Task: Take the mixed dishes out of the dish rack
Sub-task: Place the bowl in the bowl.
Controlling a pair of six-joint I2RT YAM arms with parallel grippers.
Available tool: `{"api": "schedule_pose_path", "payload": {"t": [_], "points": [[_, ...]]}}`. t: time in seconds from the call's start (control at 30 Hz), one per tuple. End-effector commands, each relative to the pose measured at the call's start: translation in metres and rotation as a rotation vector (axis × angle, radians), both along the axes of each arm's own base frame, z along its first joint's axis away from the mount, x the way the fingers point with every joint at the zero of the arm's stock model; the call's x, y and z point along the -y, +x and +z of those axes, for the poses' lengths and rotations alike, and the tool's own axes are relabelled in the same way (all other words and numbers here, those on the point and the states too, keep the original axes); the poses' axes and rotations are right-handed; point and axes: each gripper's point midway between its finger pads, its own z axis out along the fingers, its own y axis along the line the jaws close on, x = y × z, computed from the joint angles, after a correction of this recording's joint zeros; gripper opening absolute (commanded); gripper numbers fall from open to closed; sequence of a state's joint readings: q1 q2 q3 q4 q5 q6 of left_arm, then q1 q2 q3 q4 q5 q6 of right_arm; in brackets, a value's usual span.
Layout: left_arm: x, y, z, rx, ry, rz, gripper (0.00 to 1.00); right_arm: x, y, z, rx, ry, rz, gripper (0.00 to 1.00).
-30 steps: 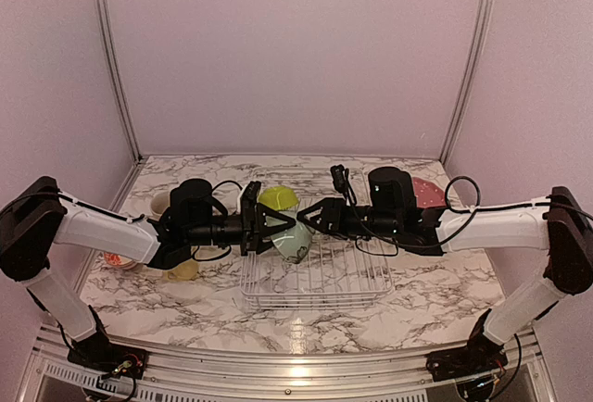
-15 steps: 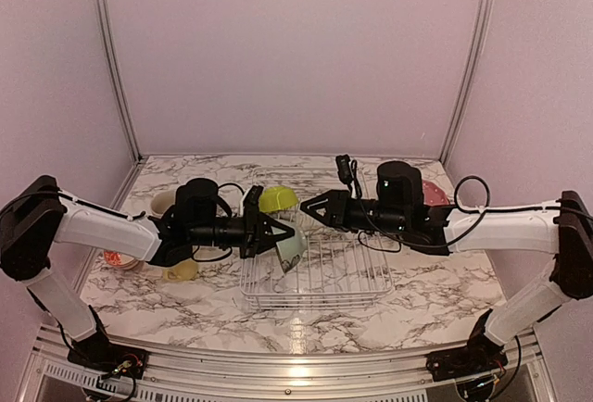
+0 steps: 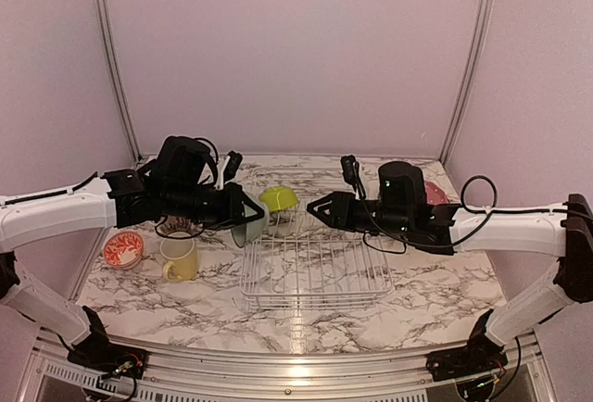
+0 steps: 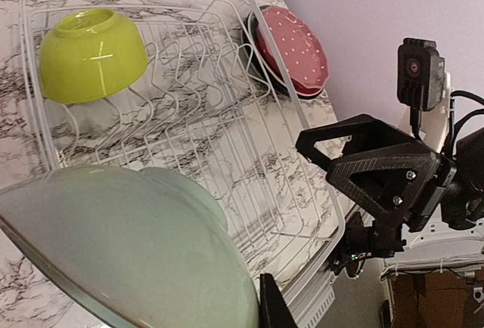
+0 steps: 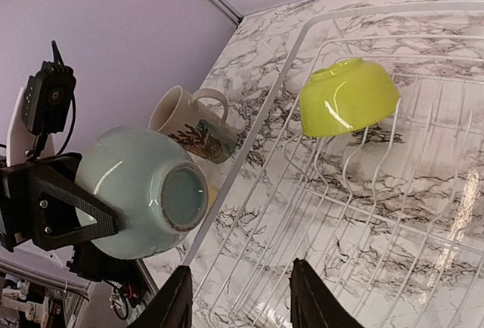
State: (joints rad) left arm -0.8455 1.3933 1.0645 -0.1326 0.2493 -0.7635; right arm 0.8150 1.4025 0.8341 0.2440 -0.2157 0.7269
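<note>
Pale-green bowl [image 3: 252, 231] has lifted clear of the dish rack [image 3: 315, 302], clenched in the left hand [image 3: 243, 213] just past its left rim. The right hand [image 3: 313, 207] hangs released and empty. The lime bowl [image 3: 278, 199] is still racked.

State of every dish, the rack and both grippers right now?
pale-green bowl: airborne, tipped sideways, just left of the dish rack.
left gripper: fingers shut on pale-green bowl's rim.
right gripper: fingers open, empty.
lime bowl: upside down in rack's far-left corner.
yellow mug: upright on table.
red-patterned bowl: upright on table.
red plate: lying on a black plate, outside rack.
</note>
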Motion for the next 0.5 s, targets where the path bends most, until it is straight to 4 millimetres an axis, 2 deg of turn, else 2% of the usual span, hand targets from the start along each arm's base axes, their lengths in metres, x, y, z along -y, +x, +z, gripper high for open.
{"api": "schedule_pose_path", "payload": {"t": [0.0,0.13,0.2,0.37,0.47], "points": [[-0.055,-0.014,-0.012,0.035,0.261,0.058,0.00,0.005,0.003,-0.004,0.011,-0.042,-0.016,0.42],[-0.093,-0.039,-0.027,-0.021,0.373,0.099,0.00,0.002,0.006,-0.007,0.015,-0.058,-0.014,0.42],[-0.121,-0.047,-0.035,-0.040,0.443,0.167,0.00,0.000,0.007,-0.008,0.017,-0.060,-0.010,0.42],[-0.200,-0.060,-0.061,-0.096,0.613,0.447,0.00,-0.006,0.008,-0.009,0.018,-0.046,0.005,0.42],[-0.229,-0.069,-0.076,-0.150,0.668,0.577,0.00,-0.008,0.007,-0.011,0.010,-0.045,0.019,0.42]]}}
